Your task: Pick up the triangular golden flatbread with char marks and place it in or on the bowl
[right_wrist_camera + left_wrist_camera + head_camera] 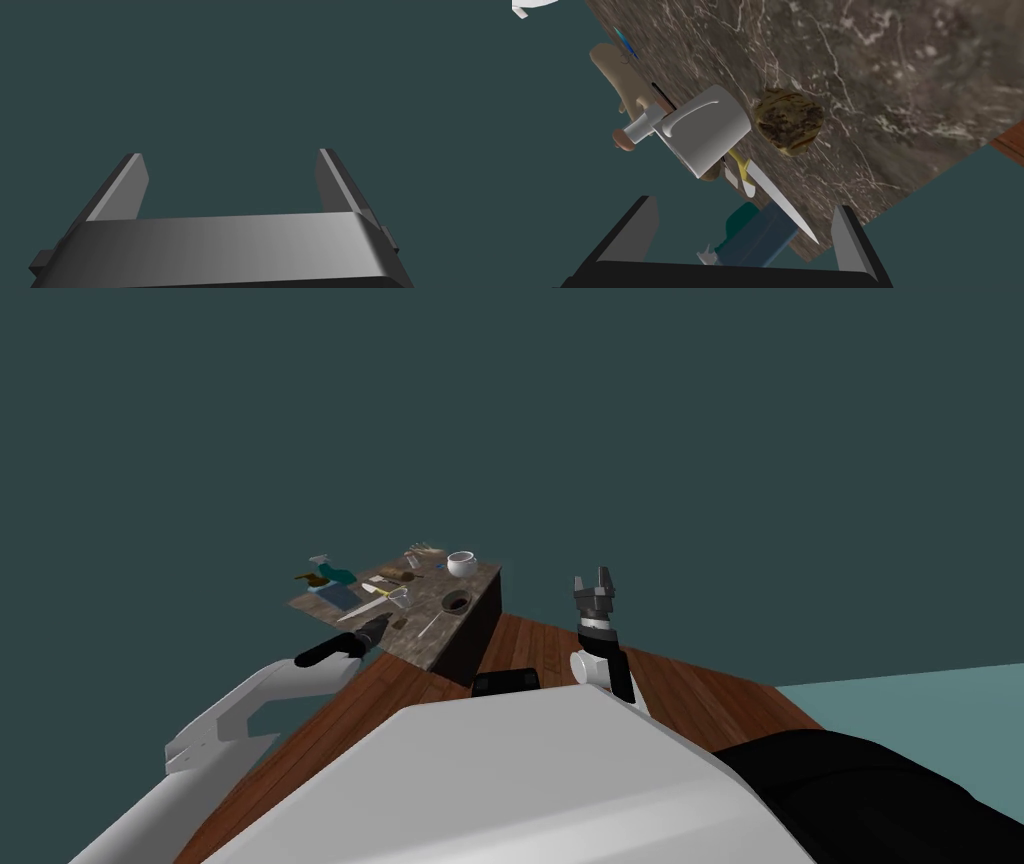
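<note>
The golden-brown flatbread with dark char marks lies flat on the dark marble tabletop. My left gripper hovers above the table's edge, open and holding nothing; the flatbread lies ahead of its fingers, apart from them. In the head view the left gripper reaches over the table's near side. A white bowl stands at the table's far right corner. My right gripper is raised to the right of the table, open and empty.
Beside the flatbread lies a pale grey mug on its side, and a yellow-handled knife points toward my fingers. A teal and blue object sits under the gripper. A dark round dish stands near the table's right edge. Wooden floor shows on the table's near and right sides.
</note>
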`<state>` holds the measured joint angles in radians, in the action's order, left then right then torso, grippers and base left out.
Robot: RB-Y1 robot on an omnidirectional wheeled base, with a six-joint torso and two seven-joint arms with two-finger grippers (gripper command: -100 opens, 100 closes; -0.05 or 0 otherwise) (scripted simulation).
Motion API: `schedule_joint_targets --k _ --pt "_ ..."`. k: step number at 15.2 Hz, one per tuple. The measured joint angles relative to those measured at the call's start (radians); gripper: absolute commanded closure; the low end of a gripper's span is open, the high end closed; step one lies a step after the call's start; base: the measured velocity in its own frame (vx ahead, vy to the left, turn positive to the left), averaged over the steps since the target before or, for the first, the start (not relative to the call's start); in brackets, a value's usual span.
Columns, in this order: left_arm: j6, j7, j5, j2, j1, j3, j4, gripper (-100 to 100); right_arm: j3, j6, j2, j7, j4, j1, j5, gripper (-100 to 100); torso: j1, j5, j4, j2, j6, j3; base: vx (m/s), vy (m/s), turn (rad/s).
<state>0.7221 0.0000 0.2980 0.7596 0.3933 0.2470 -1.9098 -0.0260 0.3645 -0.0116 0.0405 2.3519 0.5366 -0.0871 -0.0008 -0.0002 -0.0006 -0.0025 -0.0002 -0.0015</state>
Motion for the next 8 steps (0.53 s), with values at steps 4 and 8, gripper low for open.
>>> schedule_joint_targets --k 4,8 --pt "0.080 -0.003 0.022 0.023 -0.006 0.010 0.019 -100 0.000 0.000 0.000 0.000 0.000 0.000 0.000 0 0.000 0.000 0.000 0.000 0.000 0.000 0.045 0.002 -0.119" --pt "0.147 -0.009 0.049 0.046 -0.002 0.020 0.041 -100 0.000 0.000 0.000 0.000 0.000 0.000 0.000 0 0.001 0.000 0.000 0.000 0.000 0.000 0.057 0.008 -0.094"
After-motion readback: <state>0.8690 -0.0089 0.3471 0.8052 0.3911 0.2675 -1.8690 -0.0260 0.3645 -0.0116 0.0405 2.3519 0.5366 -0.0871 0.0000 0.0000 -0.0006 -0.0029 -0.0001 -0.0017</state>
